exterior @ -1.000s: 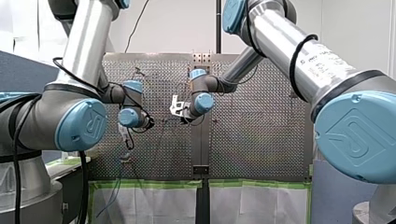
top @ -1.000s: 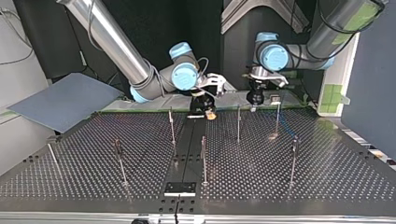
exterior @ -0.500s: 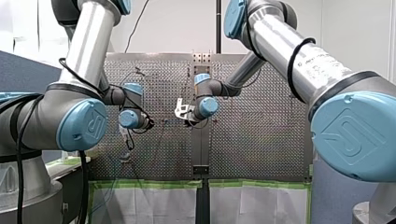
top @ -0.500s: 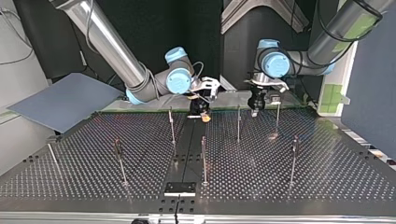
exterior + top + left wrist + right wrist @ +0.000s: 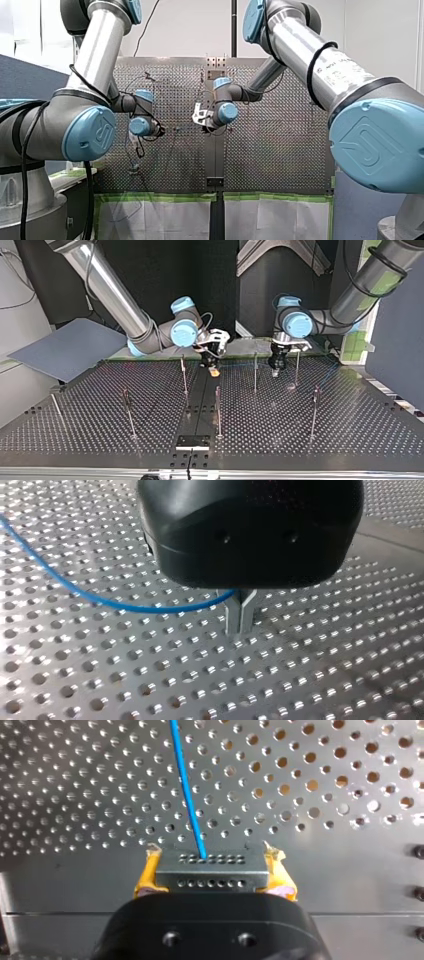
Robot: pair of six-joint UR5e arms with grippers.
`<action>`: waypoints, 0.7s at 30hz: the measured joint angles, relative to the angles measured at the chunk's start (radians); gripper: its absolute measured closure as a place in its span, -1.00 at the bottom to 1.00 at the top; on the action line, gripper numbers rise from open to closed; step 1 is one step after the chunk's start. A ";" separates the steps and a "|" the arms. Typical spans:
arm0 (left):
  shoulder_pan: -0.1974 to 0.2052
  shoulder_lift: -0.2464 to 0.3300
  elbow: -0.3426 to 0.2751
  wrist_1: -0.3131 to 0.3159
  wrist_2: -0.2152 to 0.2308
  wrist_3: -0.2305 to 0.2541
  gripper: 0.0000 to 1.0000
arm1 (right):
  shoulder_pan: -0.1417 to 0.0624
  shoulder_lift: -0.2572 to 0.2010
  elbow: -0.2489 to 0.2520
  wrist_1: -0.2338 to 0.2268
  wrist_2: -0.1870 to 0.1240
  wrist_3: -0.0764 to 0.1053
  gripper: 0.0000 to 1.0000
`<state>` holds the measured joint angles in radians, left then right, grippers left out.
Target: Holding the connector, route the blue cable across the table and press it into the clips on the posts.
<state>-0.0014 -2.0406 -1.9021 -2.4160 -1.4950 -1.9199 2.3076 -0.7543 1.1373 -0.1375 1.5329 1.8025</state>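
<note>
Left claw (image 5: pixel 274 373) seemingly nearer perforated table (image 5: pixel 350 435)

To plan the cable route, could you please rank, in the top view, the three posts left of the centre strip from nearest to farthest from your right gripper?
From my right gripper:
1. Back-row post, close beside it, toward the view's left.
2. Mid-left post, further left and nearer the camera.
3. Far-left post, at the view's far left.
</note>
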 joint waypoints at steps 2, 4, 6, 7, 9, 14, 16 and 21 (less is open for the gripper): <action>0.002 0.000 0.010 -0.004 0.000 0.002 1.00 | -0.003 0.000 -0.001 0.000 0.000 -0.001 1.00; 0.003 0.000 0.016 -0.011 -0.001 0.008 0.81 | -0.005 0.000 -0.002 0.000 0.000 -0.001 1.00; 0.002 0.000 0.019 -0.022 -0.005 0.020 0.40 | -0.006 0.000 -0.002 0.000 0.000 -0.002 1.00; 0.002 0.000 0.019 -0.029 -0.009 0.026 0.28 | -0.006 0.000 -0.002 0.000 0.000 -0.002 1.00; -0.002 0.000 0.019 -0.044 -0.022 0.042 -0.18 | -0.007 0.000 -0.003 0.002 0.000 -0.002 1.00; -0.014 0.000 0.015 -0.082 -0.058 0.080 -1.00 | -0.012 -0.001 -0.003 0.017 0.000 -0.006 1.00; -0.020 0.001 0.014 -0.101 -0.076 0.098 -1.00 | -0.015 -0.001 -0.003 0.031 0.000 -0.008 1.00; -0.037 0.007 0.000 -0.147 -0.102 0.145 -1.00 | -0.023 -0.001 -0.003 0.064 0.001 -0.016 1.00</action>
<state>-0.0388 -2.0334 -1.9017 -2.5630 -1.5975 -1.7749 2.2847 -0.7555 1.1346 -0.0737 1.5340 1.7866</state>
